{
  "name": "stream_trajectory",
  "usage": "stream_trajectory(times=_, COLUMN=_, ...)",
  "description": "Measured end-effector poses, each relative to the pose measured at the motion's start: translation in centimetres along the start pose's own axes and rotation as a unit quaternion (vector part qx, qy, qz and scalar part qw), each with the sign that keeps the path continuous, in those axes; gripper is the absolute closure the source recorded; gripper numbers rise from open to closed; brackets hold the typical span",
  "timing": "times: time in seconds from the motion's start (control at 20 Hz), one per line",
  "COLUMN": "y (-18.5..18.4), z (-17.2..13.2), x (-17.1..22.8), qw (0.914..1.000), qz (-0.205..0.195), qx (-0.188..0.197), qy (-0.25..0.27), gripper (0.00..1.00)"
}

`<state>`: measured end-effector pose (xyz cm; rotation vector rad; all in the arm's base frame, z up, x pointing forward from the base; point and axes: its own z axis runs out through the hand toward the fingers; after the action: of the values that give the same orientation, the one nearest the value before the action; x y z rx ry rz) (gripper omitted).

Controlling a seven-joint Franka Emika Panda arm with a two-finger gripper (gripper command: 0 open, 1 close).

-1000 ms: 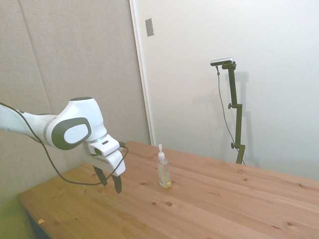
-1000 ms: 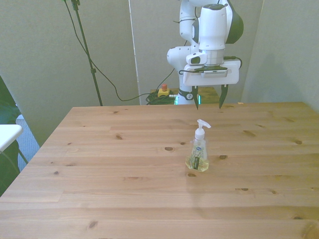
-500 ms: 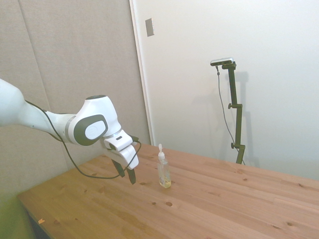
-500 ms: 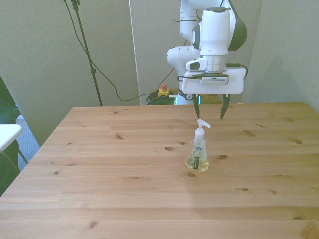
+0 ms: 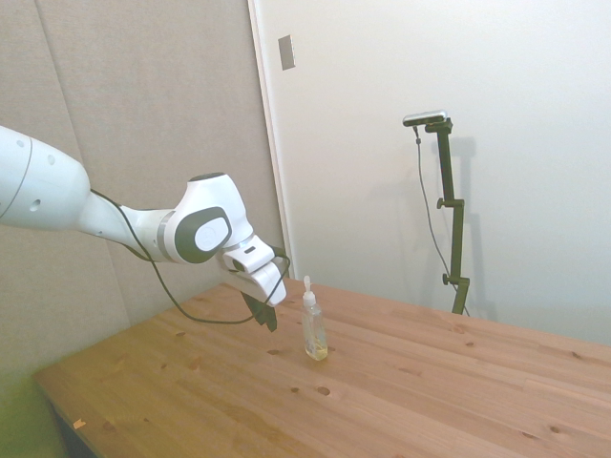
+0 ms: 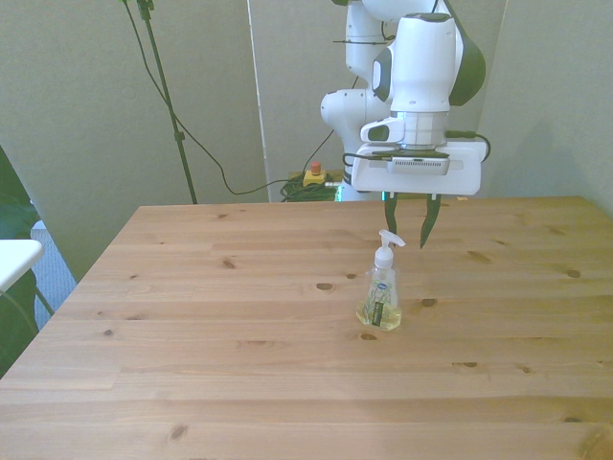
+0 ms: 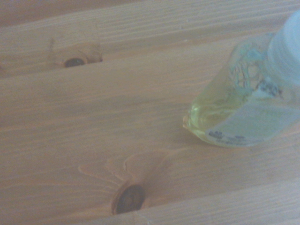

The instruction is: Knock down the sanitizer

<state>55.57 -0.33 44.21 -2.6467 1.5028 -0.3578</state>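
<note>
Sanitizer (image 6: 379, 293) stands upright near mid-desk (image 6: 192, 335), long axis vertical, its pump top higher than the tips of the open, empty pincer (image 6: 407, 228), which hangs just behind it, slightly toward the front view's right.

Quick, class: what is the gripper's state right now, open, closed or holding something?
Gripper: open, holding nothing; the sanitizer stands upright, untouched, on the table.

One sanitizer (image 6: 379, 293), one arm (image 6: 421, 72), one table (image 6: 192, 355)
</note>
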Motion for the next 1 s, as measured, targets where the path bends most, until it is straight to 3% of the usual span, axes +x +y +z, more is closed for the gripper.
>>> stream_trajectory(times=0.65, y=-3.0, z=0.9, x=3.1, qw=0.9998, qz=0.018, qx=-0.012, qy=0.005, gripper=1.0)
stream_trajectory(times=1.0, y=-3.8, z=1.6, x=7.4, qw=0.9987, qz=0.047, qx=-0.012, qy=0.018, gripper=1.0)
